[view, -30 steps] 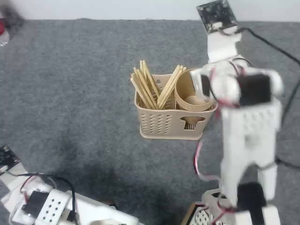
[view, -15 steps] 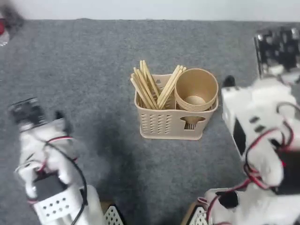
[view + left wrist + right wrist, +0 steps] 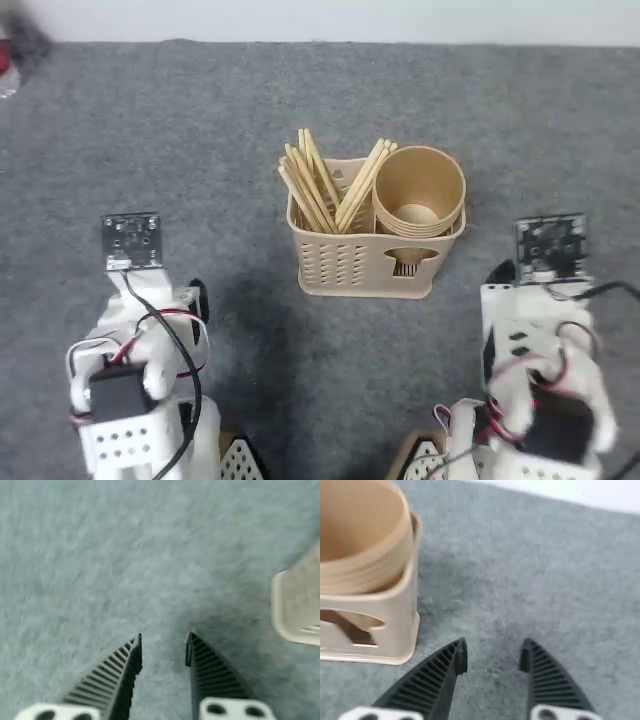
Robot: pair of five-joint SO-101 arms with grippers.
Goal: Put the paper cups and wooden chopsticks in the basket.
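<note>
A beige slotted basket (image 3: pixel 365 265) stands mid-table on the grey carpet. Several wooden chopsticks (image 3: pixel 325 190) lean upright in its left compartment, and a stack of brown paper cups (image 3: pixel 418 195) sits in its right one. The left arm (image 3: pixel 140 340) is at the front left, well clear of the basket. Its gripper (image 3: pixel 162 647) is open over bare carpet, with a basket corner (image 3: pixel 300 605) off to one side. At the front right is the right arm (image 3: pixel 540 330). Its gripper (image 3: pixel 492 660) is open and empty just beside the basket wall (image 3: pixel 380 630) and the cups (image 3: pixel 365 535).
Grey carpet (image 3: pixel 180 150) covers the table all round the basket. A pale wall strip (image 3: pixel 320 20) runs along the far edge. A blurred red and white object (image 3: pixel 8 60) lies at the far left corner.
The right arm has drawn back from beside the basket to the front right. The left arm has come up from the front left corner and now points toward the far side.
</note>
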